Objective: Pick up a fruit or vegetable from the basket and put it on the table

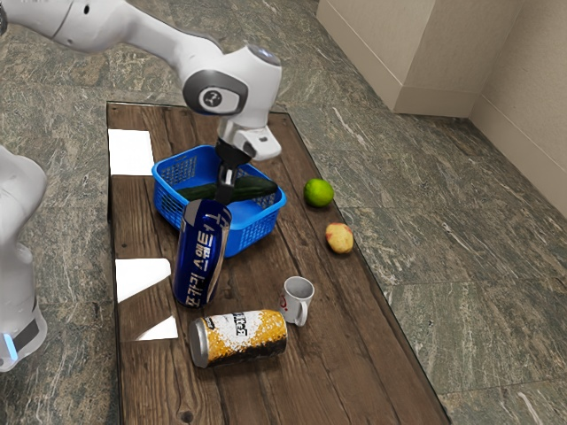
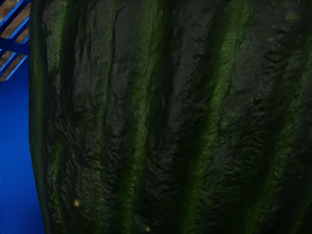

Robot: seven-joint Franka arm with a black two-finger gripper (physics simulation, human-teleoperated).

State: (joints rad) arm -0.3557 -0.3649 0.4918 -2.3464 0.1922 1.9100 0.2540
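Observation:
My gripper reaches down into the blue basket, at the middle of a long dark green cucumber. The cucumber lies across the upper part of the basket, one end near the rim at the exterior view's right. How my gripper stands around it cannot be told. In the wrist view the cucumber is very close under my hand, its ridged skin in large detail, with the basket's blue wall beside it.
A blue bottle stands in front of the basket, hiding part of it. Nearer the camera are a white mug and a yellow can on its side. A lime and a yellowish-red fruit rest by the wooden table's long edge.

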